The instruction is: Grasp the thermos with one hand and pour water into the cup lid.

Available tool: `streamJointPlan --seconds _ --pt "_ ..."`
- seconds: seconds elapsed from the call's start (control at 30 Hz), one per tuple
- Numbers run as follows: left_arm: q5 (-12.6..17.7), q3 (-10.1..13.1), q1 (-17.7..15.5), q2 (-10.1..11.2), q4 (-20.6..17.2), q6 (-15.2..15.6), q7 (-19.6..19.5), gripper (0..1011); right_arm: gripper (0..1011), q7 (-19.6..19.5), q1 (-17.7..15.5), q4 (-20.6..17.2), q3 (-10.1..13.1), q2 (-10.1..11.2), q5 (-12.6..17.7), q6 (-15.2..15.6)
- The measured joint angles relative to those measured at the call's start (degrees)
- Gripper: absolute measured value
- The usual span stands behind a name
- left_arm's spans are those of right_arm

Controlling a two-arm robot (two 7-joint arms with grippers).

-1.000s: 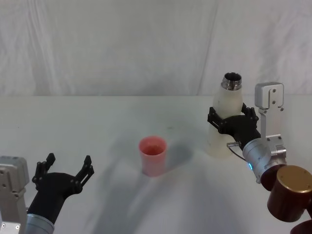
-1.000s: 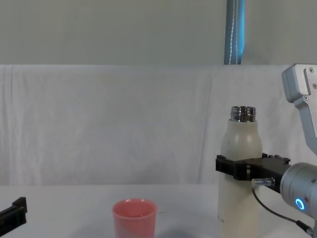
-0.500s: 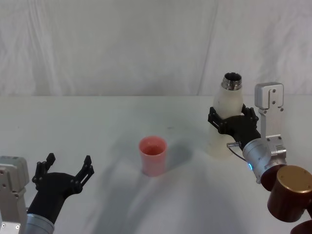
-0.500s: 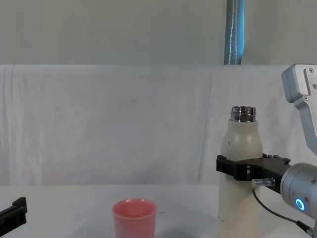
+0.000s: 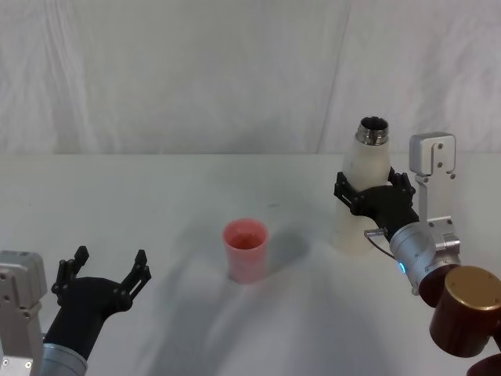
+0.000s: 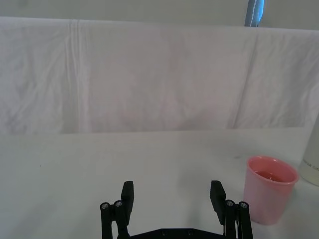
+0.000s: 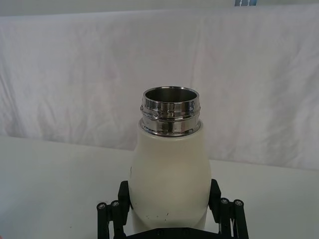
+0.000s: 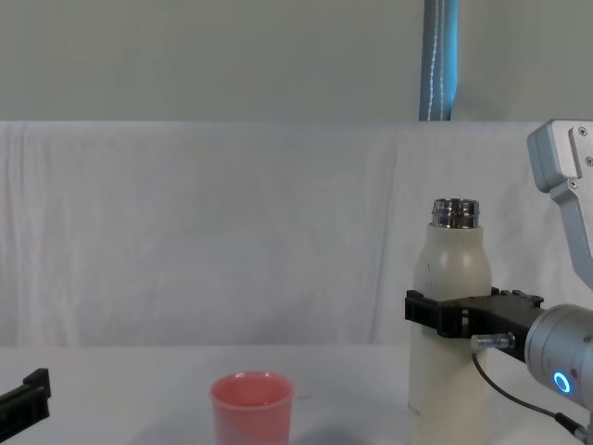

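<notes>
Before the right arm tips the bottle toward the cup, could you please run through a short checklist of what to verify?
1. Right gripper closed around the tall cream-white thermos at mid-body: ok.
2. Thermos upright, shiny steel neck uncapped: ok.
3. Small pink plastic cup lid upright on the white table, mouth open: ok.
4. Path between thermos and cup lid free of other things: ok.
5. Left gripper open and low at the near left, apart from the cup lid: ok.
6. Water level inside the thermos: cannot tell.
</notes>
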Motion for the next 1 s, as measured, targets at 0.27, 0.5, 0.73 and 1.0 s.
streamJointPlan --seconds 0.27,0.5,0.73,1.0 --pt "0.0 0.0 0.0 0.0 0.0 0.0 0.0 1001 951 0.0 0.0 0.0 0.0 0.0 0.0 0.0" --pt "0.0 0.0 0.0 0.0 0.0 0.0 0.0 1001 950 0.1 0.0 0.0 0.0 0.0 0.0 0.0" --pt "0.0 0.0 0.0 0.0 0.0 0.0 0.0 1001 951 0.2 0.4 0.1 0.2 0.0 0.0 0.0" --pt "0.0 0.0 0.0 0.0 0.0 0.0 0.0 1001 951 1.4 1.3 -1.1 -0.1 1.2 -0.5 0.3"
